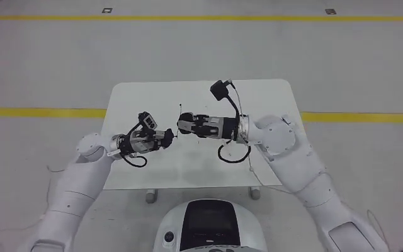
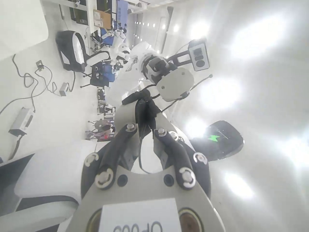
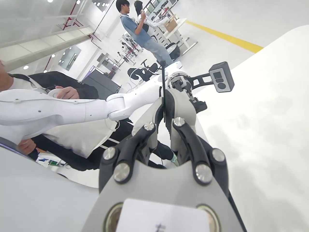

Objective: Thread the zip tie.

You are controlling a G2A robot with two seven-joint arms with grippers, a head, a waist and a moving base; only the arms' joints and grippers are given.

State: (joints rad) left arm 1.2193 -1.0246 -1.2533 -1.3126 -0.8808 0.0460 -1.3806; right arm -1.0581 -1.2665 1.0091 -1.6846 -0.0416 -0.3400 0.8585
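Note:
Both arms meet above the middle of the white table (image 1: 264, 167). The zip tie (image 1: 180, 112) is a thin black strap. My right gripper (image 1: 183, 125) is shut on it, and in the right wrist view the zip tie (image 3: 163, 80) rises straight out from between the closed fingers of the right gripper (image 3: 164, 115). In the left wrist view the zip tie (image 2: 202, 80) sticks out past the right arm's fingers, ending in a small head. My left gripper (image 1: 169, 138) sits close beside the right one. This left gripper (image 2: 146, 118) is shut on a thin black strap that curves back toward its palm.
Each wrist carries a black camera on a stalk: one (image 1: 219, 90) above the right arm, one (image 1: 147, 120) above the left. A black cable (image 1: 234, 154) loops under the right wrist. Bare table (image 3: 265, 102) lies beneath both grippers, with floor beyond its edges.

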